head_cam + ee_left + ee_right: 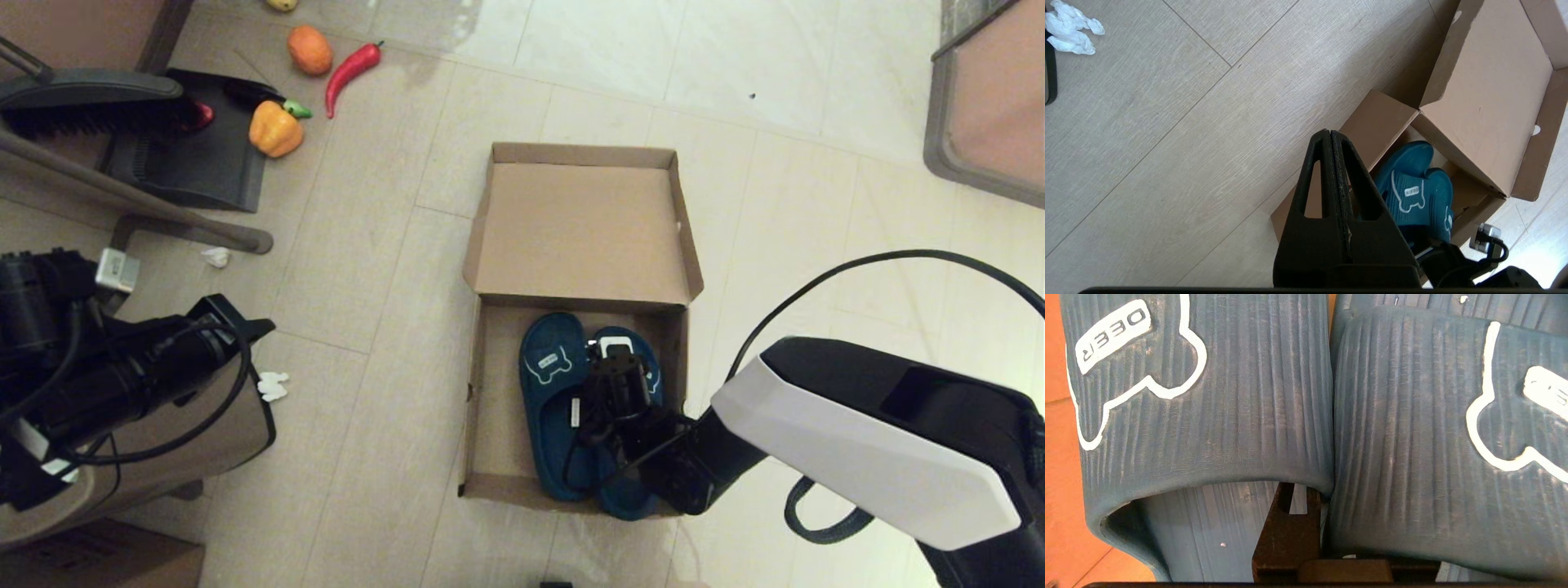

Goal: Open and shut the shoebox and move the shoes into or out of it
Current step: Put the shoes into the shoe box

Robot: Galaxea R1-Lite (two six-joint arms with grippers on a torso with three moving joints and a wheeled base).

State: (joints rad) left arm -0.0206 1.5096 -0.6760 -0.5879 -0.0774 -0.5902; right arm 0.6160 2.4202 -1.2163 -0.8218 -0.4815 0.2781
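The brown cardboard shoebox lies open on the tile floor, its lid folded back on the far side. Both navy slide sandals lie side by side inside: the left shoe and the right shoe. My right gripper reaches down into the box between them. In the right wrist view one finger goes under the left shoe's strap; the other finger is hidden under the right shoe's strap, so the jaws pinch the two touching strap edges. My left gripper hangs shut and empty left of the box.
A black dustpan and brush, a yellow pepper, an orange fruit and a red chilli lie at the far left. Crumpled tissue sits by the brown bin. Another piece of furniture stands far right.
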